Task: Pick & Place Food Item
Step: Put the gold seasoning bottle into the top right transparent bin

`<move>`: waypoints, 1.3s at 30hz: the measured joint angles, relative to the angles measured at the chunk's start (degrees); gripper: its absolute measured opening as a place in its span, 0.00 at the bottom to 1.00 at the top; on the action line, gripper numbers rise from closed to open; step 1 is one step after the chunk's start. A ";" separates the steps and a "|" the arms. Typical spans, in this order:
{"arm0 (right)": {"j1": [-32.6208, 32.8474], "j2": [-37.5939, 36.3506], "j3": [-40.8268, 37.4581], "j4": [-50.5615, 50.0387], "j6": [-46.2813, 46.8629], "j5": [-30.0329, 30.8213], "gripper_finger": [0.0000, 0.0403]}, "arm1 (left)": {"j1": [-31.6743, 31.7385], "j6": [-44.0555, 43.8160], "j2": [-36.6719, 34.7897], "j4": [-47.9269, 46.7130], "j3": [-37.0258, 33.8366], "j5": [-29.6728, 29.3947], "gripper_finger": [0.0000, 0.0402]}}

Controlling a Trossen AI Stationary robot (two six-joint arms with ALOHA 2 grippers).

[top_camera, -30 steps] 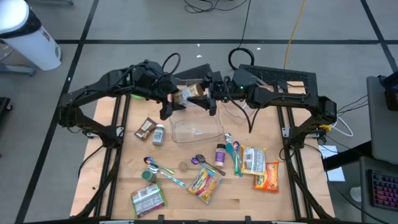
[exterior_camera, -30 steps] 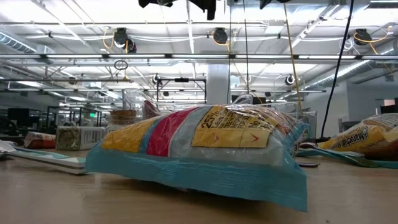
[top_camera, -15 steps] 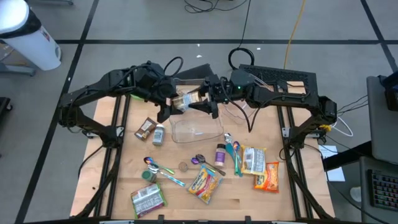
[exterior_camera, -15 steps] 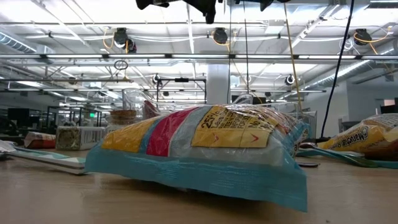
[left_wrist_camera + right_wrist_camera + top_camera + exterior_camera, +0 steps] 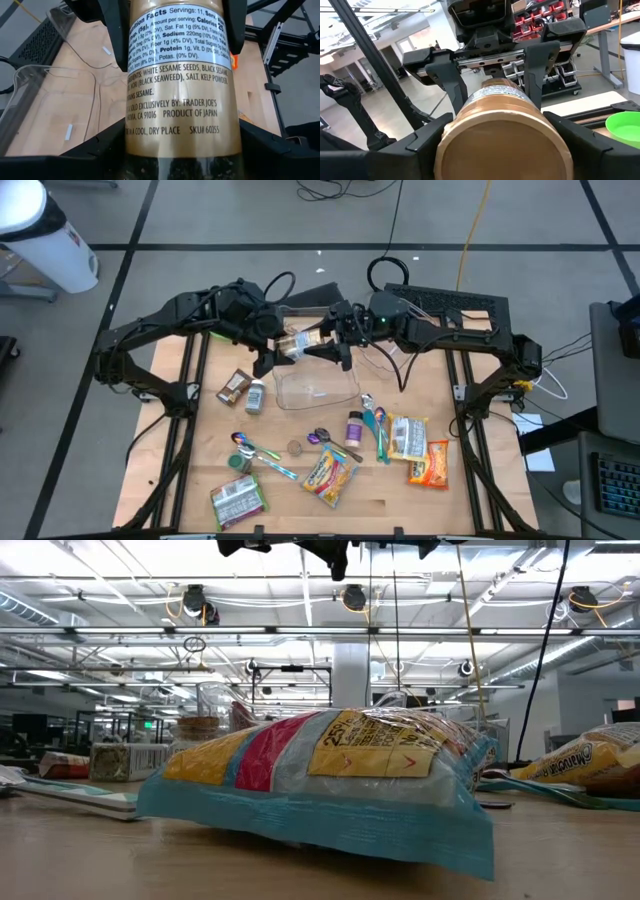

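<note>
- Holding the jar [image 5: 298,337] in the air between the two arms, the left gripper [image 5: 270,340] has its fingers clamped on the jar's body, over the back edge of the clear tub [image 5: 317,385]
- In the left wrist view the jar [image 5: 180,95] fills the frame, label facing the camera, with dark fingers pressed against both sides
- The right gripper [image 5: 335,340] meets the jar from the other end; in its wrist view the jar's lid end sits between its fingers [image 5: 410,147], which stand close around it but I cannot tell whether they grip yet
- This looks like a hand-over, or a steadying, before the jar goes down into the tub
- Risk: if the left fingers let go before the right ones bite, the smooth round jar may slip and fall onto the tub rim or the table [image 5: 400,490]
- Risk: both arms pulling at once could twist the jar askew in the grip
- Risk: the two wrists are very near; a small misjudged move may knock them together
</note>
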 joint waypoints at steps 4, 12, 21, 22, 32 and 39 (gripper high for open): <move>0.00 0.00 -0.01 -0.37 0.45 -0.55 0.68 | -0.02 0.26 0.00 0.14 0.00 0.17 0.77; -0.15 0.00 -0.11 -1.07 -0.35 -1.65 0.68 | -0.02 -1.11 -0.22 -0.20 0.11 -0.48 0.98; -3.57 -4.30 -0.25 -8.94 -2.17 -2.67 0.68 | 0.52 -1.64 -3.90 0.23 0.22 -3.57 0.97; -3.99 -4.80 -0.26 -9.69 -3.06 -2.63 0.68 | 0.69 -1.65 -4.57 0.21 0.22 -4.08 0.96; -10.14 -14.58 -0.12 -26.72 -9.08 3.86 0.68 | 1.68 -2.89 -13.88 2.49 0.20 -10.58 0.92; -14.48 -18.75 2.34 -48.67 -14.95 10.79 0.68 | 1.68 -4.13 -20.36 9.40 0.11 -12.67 0.91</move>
